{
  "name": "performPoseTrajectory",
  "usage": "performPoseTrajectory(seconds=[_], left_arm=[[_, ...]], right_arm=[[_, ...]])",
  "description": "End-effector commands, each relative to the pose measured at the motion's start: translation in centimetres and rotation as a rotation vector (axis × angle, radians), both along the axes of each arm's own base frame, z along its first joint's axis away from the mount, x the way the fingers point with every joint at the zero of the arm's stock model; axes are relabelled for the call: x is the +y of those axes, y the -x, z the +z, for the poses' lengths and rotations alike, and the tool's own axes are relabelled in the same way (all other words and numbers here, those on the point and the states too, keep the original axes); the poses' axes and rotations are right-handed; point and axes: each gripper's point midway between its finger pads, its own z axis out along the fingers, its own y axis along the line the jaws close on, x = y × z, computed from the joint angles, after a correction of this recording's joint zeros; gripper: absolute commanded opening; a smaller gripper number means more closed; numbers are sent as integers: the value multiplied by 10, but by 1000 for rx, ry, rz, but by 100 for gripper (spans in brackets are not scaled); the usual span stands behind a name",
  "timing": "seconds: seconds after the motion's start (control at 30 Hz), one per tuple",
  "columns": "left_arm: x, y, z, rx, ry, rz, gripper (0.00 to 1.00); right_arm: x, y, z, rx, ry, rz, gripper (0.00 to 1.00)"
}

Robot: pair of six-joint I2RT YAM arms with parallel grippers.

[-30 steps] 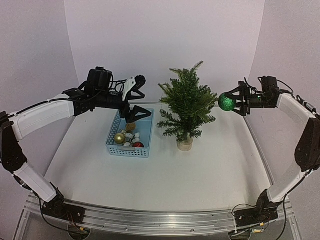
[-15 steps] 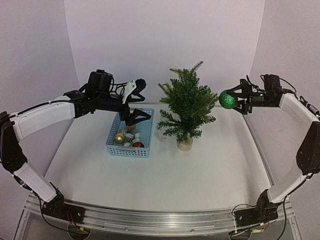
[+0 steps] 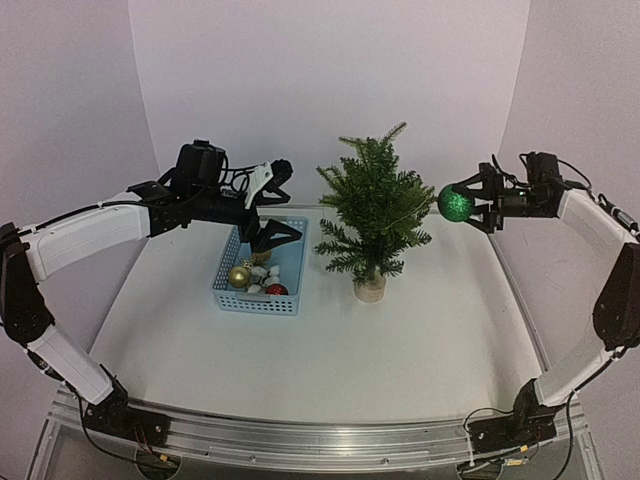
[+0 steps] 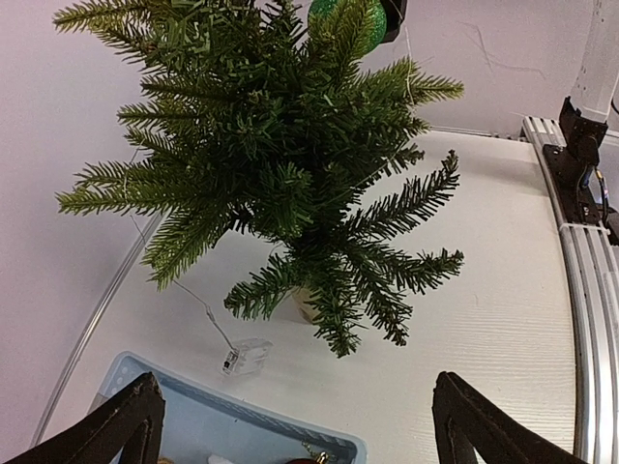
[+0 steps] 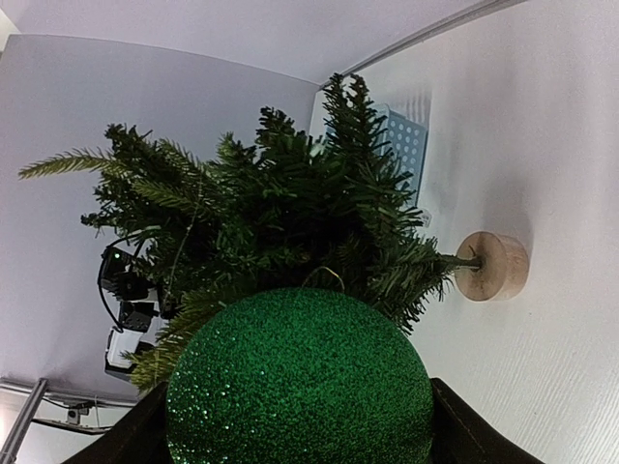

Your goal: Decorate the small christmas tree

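Note:
The small christmas tree point(image 3: 375, 212) stands on its round wooden base point(image 3: 370, 290) at mid-table, right of a blue basket point(image 3: 225, 287). My right gripper point(image 3: 458, 203) is shut on a green glitter ball point(image 3: 455, 203) and holds it in the air by the tree's upper right branches. In the right wrist view the ball point(image 5: 300, 382) fills the space between the fingers, with the tree point(image 5: 280, 213) just behind it. My left gripper point(image 3: 290, 198) hangs open and empty above the basket's far end, facing the tree point(image 4: 280, 164).
The basket holds a gold ball point(image 3: 239, 276), a red ball point(image 3: 276, 290) and several small white pieces. A thin wire runs from the tree to a clear little box point(image 4: 247, 358) on the table beside the basket rim point(image 4: 242, 411). Walls close in at the back and sides.
The left gripper has stayed almost still by the tree. The right gripper has barely shifted with the green ball still in it.

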Motion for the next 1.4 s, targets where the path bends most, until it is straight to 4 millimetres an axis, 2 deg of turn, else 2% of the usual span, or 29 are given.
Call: performPoseTrajectory(seconds=[0.0, 0.1, 0.4, 0.77, 1.07, 1.37], left_arm=[[1, 4, 16, -49, 33, -6, 95], [0, 4, 17, -52, 34, -8, 95], [1, 5, 17, -51, 36, -7, 96], [3, 5, 18, -67, 34, -4, 96], [5, 6, 16, -80, 28, 0, 96], [4, 6, 17, -85, 32, -6, 96]], right_arm=[[3, -4, -9, 16, -10, 15, 27], [3, -8, -15, 31, -8, 13, 27], [-1, -18, -19, 24, 25, -14, 26], [-6, -22, -28, 54, 54, -57, 25], [-5, -15, -37, 86, 38, -49, 24], [-5, -27, -46, 103, 38, -45, 23]])
